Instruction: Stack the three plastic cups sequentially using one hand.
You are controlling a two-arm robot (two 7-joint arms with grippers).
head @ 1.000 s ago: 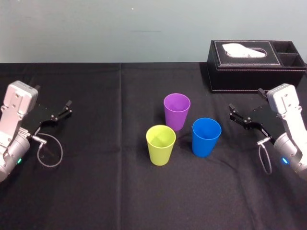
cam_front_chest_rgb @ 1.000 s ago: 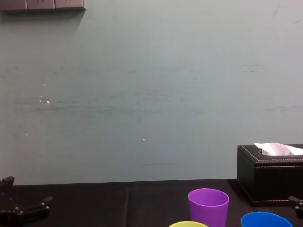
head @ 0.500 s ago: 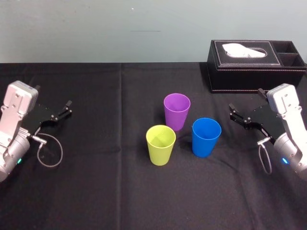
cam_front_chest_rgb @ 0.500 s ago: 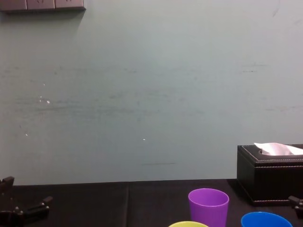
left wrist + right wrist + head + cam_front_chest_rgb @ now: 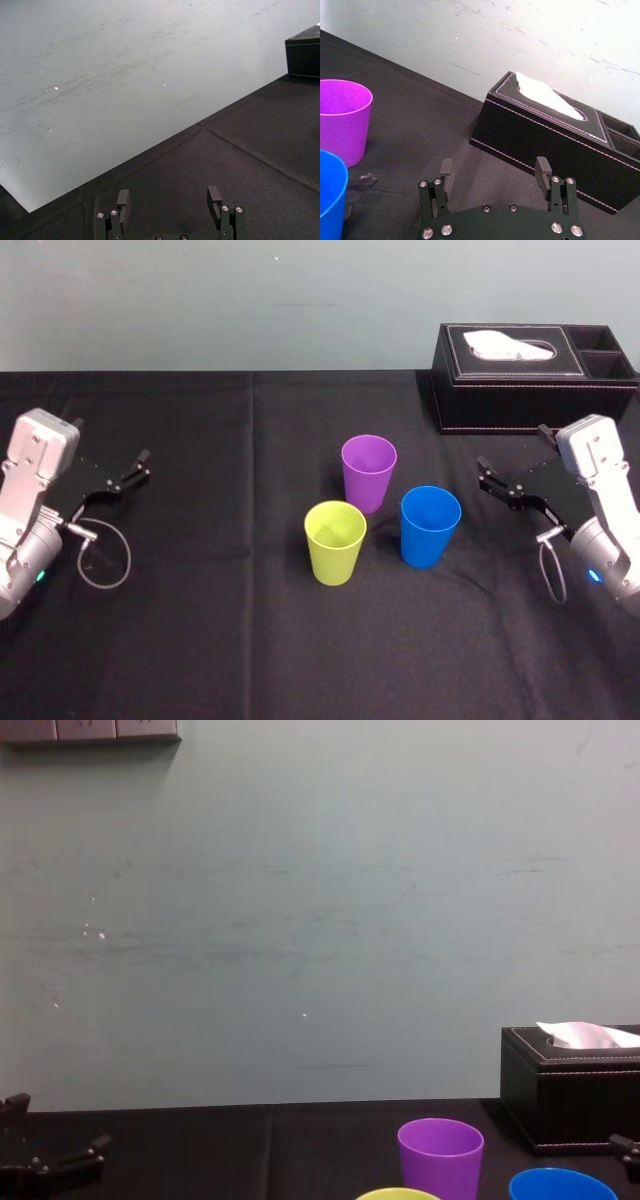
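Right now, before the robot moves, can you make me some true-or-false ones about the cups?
1. The purple cup, blue cup and yellow-green cup stand apart, unstacked. True.
2. The purple cup lies on its side. False: it stands upright.
3. The right gripper holds the blue cup. False: it is open, empty, off to that cup's right.
4. The tissue box sits far right, behind the cups. True.
5. The left gripper is open, far left. True.
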